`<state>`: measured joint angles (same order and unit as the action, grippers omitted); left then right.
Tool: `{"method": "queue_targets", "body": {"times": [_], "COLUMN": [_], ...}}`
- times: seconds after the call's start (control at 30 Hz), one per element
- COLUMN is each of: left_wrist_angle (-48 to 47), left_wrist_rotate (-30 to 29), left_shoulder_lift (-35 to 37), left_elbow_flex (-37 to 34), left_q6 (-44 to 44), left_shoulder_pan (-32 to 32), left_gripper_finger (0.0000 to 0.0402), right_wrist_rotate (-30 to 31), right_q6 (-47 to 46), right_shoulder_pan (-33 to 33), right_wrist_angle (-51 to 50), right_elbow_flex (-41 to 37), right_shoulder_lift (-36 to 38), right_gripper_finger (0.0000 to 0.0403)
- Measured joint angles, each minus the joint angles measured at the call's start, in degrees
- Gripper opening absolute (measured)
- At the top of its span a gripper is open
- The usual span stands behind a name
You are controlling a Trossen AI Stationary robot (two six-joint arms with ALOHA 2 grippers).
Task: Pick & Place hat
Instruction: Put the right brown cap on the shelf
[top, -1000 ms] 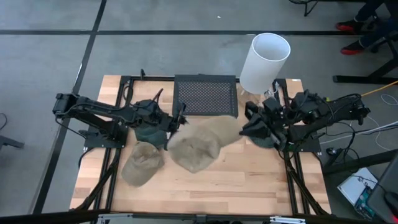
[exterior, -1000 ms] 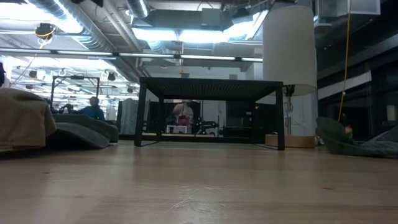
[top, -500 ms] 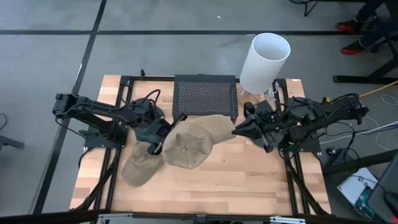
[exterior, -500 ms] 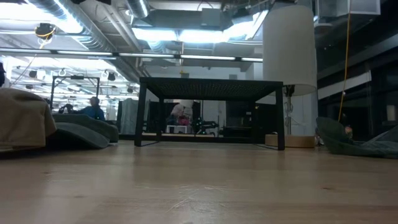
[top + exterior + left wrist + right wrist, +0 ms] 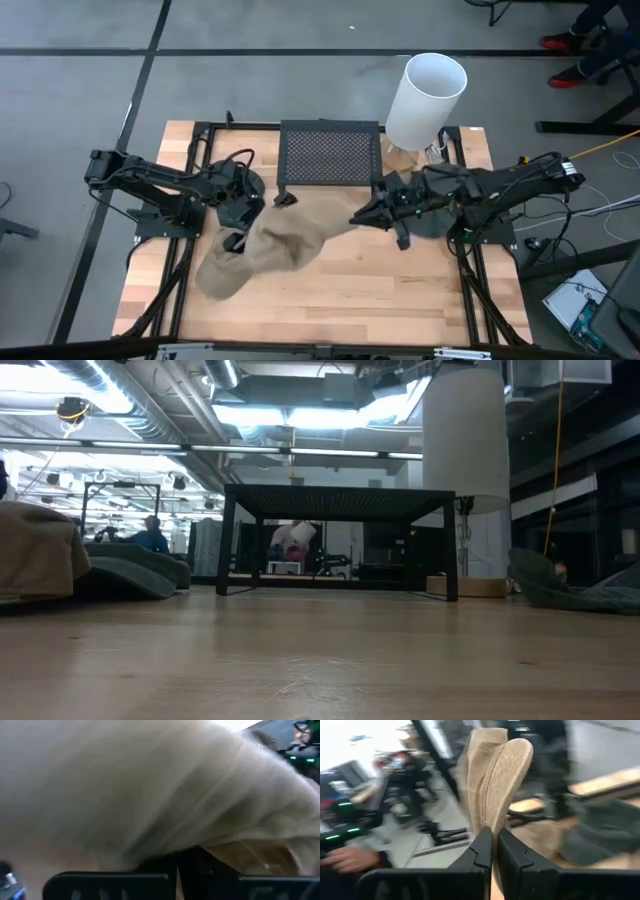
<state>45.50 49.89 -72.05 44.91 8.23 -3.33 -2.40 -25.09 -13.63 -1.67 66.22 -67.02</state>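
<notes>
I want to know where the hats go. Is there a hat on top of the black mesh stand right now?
No. From above, the black mesh stand is bare, while the tan hat hangs stretched between the two grippers in front of it.

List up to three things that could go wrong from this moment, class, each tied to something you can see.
1. Both claws, left and right, are shut on the same tan hat; pulling apart could stretch it or tear it free.
2. The right claw pinches only the hat's thin edge, so it may slip out.
3. The tan hat hangs above a second tan hat and could fall onto it.
</notes>
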Motion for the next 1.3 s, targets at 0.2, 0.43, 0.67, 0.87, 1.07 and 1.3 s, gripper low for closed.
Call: {"method": "queue_targets", "body": {"times": [0.2,0.43,0.67,0.87,1.07,1.3], "left_wrist_angle": [7.0,4.2,-1.4,-0.2,-0.3,-0.7], "left_wrist_rotate": [18.3,9.2,1.2,-1.4,-0.6,10.0], "left_shoulder_lift": [0.0,1.5,1.2,-0.8,-5.5,-12.5], "left_elbow_flex": [0.0,0.0,0.0,0.0,4.9,13.5], "left_q6": [-1.8,-7.5,-7.6,-6.5,-4.6,-8.5], "left_shoulder_pan": [-0.5,2.3,6.6,4.4,1.5,0.7], "left_gripper_finger": [0.0002,0.0002,0.0002,0.0002,0.0002,0.0002], "right_wrist_rotate": [-3.0,-5.3,-6.1,-3.0,-1.9,-0.8], "right_q6": [0.0,-0.1,0.4,2.1,3.0,3.2], "right_shoulder_pan": [0.0,-1.3,-2.9,-2.9,-2.9,-2.9], "right_wrist_angle": [1.5,4.4,4.8,4.8,4.6,2.8], "right_elbow_flex": [0.0,0.0,0.0,0.0,0.0,0.0], "right_shoulder_lift": [1.6,2.3,2.9,2.9,2.9,2.4], "right_gripper_finger": [0.0014,0.0014,0.0014,0.0014,0.0014,0.0014]}}
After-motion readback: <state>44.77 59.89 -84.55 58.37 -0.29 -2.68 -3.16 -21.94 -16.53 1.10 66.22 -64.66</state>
